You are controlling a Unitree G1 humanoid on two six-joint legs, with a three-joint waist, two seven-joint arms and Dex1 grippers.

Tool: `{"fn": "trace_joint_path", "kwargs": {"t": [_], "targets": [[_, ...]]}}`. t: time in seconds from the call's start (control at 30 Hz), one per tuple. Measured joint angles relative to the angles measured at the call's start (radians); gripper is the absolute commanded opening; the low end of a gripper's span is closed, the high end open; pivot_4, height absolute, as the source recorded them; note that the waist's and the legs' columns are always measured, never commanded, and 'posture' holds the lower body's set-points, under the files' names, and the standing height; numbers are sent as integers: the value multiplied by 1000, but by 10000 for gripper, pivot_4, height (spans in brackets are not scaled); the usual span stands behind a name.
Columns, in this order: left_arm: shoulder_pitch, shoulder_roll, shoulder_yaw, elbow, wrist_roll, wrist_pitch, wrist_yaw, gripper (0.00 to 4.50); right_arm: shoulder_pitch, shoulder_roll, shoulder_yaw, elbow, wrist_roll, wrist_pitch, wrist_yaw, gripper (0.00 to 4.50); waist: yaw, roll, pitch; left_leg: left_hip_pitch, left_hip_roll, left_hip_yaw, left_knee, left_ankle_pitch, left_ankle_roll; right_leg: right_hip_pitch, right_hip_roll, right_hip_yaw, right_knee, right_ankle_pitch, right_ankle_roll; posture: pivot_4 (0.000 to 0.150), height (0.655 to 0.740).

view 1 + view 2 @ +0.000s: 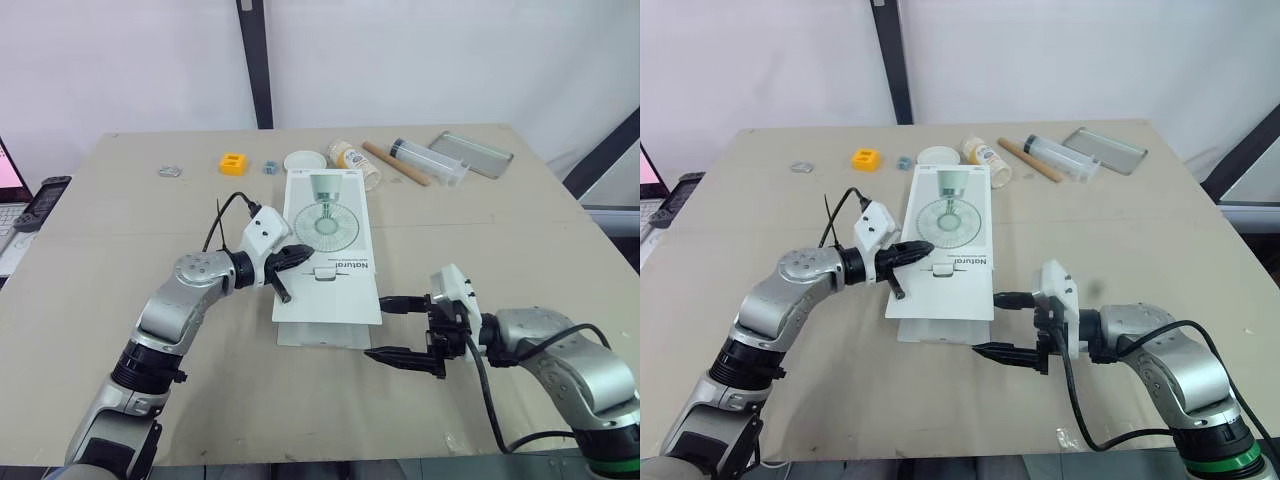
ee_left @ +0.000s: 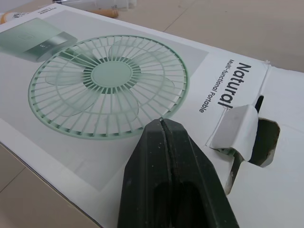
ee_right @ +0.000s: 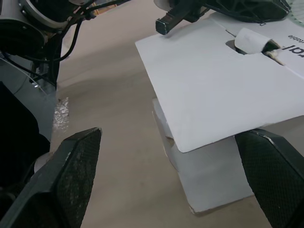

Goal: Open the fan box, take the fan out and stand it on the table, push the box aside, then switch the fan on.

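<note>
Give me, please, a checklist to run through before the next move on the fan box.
1. Box flat on the table, picture side up: ok.
2. Near flap lifted off the box body: ok.
3. Left claw shut over the box beside the hang tab: ok; pressing on it: cannot tell.
4. Right claw open at the flap's near corner: ok.
5. Flap held by either claw: not ok.
6. Box opened fully: not ok.
</note>
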Motion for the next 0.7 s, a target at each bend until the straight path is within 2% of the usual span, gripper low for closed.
{"fn": "trace_joint_path", "kwargs": {"t": [0.13,0.5,0.6,0.63,0.67,0.7], "targets": [[-10,4,36,16,-28,1,-13,482,-8,9,-12,-3,16,5,-21,45000,0,0,0,-1,0,0,0,0,-1,-1,0,0,0,0,0,1500,7400],[-5,108,207,-26,-148,-14,-91,482,-80,49,-13,-1,25,-12,-49,45000,0,-2,2,-3,0,0,0,1,-2,-3,-1,-1,0,0,0,1500,7400],[5,106,222,-54,-178,-12,-88,0,-127,71,-16,15,25,-28,-60,38095,0,-3,2,-3,0,0,0,1,-2,-3,-1,-1,0,0,0,1500,7400],[5,105,235,-67,-195,-9,-84,0,-144,82,-17,32,23,-41,-71,32393,0,-3,2,-3,0,0,0,1,-2,-3,-1,-1,0,0,0,1500,7400],[5,105,240,-70,-201,-9,-82,0,-149,85,-17,38,20,-45,-73,30451,0,-3,2,-3,0,0,0,1,-2,-3,-1,-1,0,0,0,1500,7400],[5,104,251,-75,-214,-9,-73,0,-163,90,-17,56,8,-61,-75,25393,0,-3,2,-3,0,0,0,1,-2,-3,-1,-1,0,0,0,1500,7400]]}}
